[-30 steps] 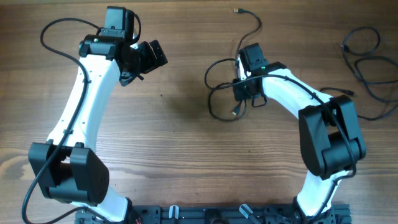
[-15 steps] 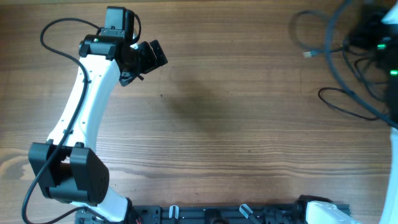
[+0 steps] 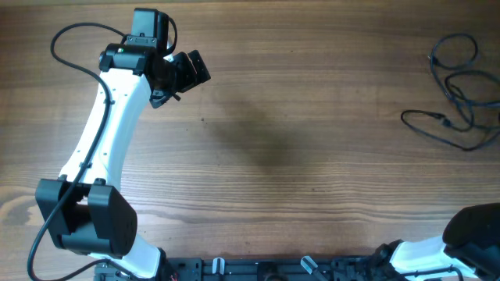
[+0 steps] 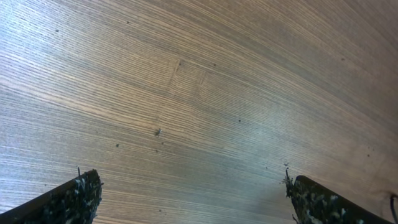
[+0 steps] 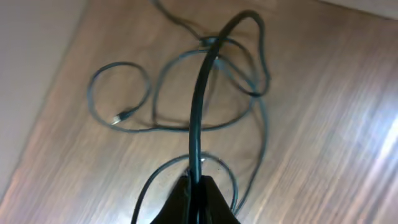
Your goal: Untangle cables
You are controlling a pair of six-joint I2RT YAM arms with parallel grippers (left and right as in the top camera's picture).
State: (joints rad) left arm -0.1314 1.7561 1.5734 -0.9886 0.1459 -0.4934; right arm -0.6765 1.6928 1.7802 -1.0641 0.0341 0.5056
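Below me spreads a wooden table (image 3: 312, 156), brown, its grain running from side to side. A small dark speck (image 3: 201, 119) marks it towards my left. Past its edge shows a pale surface (image 5: 25, 74).

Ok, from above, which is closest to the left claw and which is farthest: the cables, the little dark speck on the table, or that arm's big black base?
1. Dark speck, just below the left claw.
2. Left arm's black base, bottom left.
3. Cables, far right edge.
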